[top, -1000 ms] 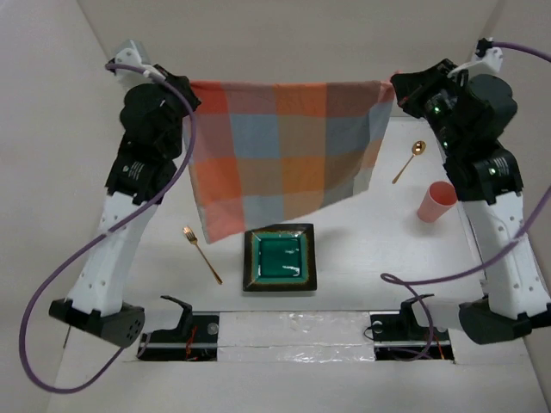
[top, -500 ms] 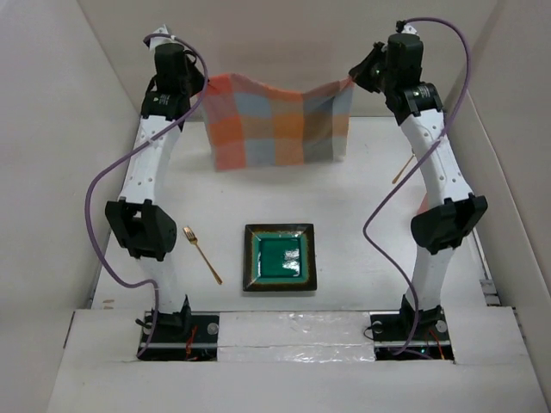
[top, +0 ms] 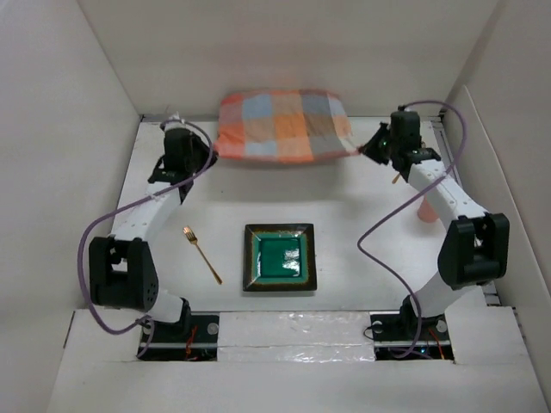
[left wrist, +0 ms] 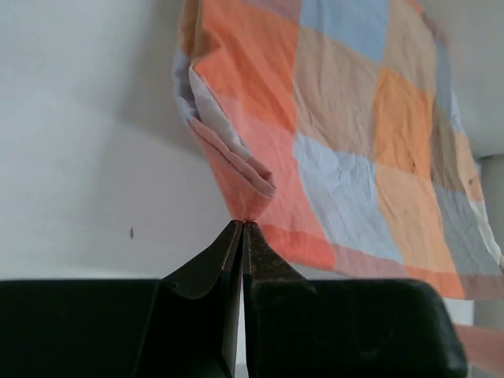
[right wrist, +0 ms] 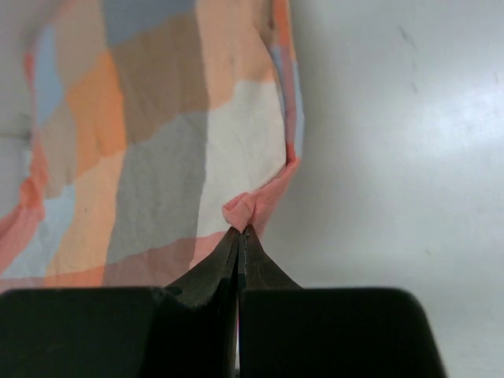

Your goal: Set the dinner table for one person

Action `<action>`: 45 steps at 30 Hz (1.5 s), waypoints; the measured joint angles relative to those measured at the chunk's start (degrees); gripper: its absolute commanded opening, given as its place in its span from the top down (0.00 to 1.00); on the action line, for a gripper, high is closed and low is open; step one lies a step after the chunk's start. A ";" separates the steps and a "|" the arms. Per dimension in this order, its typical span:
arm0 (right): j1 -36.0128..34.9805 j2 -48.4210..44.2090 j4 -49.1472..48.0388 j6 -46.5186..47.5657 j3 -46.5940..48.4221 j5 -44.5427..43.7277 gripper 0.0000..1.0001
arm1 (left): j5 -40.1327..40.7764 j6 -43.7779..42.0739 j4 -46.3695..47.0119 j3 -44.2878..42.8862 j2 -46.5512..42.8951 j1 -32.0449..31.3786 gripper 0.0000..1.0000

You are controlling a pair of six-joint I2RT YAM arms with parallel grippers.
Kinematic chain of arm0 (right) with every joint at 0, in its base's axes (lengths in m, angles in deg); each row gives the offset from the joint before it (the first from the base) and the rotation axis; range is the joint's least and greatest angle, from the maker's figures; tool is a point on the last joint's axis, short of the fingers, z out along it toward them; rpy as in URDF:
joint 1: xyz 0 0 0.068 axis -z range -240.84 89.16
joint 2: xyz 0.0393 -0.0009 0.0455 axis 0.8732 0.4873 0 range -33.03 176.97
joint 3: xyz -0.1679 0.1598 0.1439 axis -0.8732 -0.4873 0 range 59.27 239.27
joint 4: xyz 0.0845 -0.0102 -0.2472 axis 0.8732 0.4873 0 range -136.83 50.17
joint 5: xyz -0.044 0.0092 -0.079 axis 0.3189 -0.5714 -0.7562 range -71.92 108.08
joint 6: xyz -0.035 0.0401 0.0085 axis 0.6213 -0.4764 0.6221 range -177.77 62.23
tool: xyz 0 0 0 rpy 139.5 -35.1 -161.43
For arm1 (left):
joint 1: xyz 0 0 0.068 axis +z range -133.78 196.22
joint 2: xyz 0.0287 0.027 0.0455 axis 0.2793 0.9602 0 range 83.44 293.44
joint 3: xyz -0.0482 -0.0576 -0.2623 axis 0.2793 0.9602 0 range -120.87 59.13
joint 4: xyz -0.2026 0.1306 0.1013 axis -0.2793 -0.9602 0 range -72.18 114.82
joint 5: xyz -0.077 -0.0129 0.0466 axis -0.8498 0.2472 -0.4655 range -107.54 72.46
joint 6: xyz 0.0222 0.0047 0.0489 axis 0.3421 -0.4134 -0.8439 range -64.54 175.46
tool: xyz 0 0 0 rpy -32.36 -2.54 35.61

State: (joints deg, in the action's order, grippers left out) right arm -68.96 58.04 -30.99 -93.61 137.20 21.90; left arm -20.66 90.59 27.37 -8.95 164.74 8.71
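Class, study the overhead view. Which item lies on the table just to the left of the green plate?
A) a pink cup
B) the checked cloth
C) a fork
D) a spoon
C: the gold fork lies slanted just left of the plate, while the cloth is at the far side, held up by both hands.

On dinner table (top: pixel 362 224): cloth (top: pixel 284 126) at far edge, plate (top: pixel 280 257) nearer, fork (top: pixel 201 255) left of plate.
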 measured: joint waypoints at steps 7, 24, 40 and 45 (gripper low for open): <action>0.98 9.73 -0.11 0.72 -11.04 3.32 1.00 | -4.61 2.75 5.81 16.65 14.03 -0.04 1.00; 0.92 1.20 -3.04 0.72 -27.17 5.07 1.00 | -5.90 3.56 10.51 31.85 6.75 -0.26 1.00; -0.11 -7.65 -2.34 -0.85 -35.50 4.37 1.00 | -5.88 5.03 0.98 37.83 -3.85 -0.94 1.00; -1.33 -8.87 -0.94 -1.11 -36.06 2.62 1.00 | -6.38 6.12 -0.59 40.61 -7.30 -1.97 1.00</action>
State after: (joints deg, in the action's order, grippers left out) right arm -70.29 49.16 -31.93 -94.72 101.14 24.52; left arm -27.04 96.71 26.78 31.66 157.44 6.74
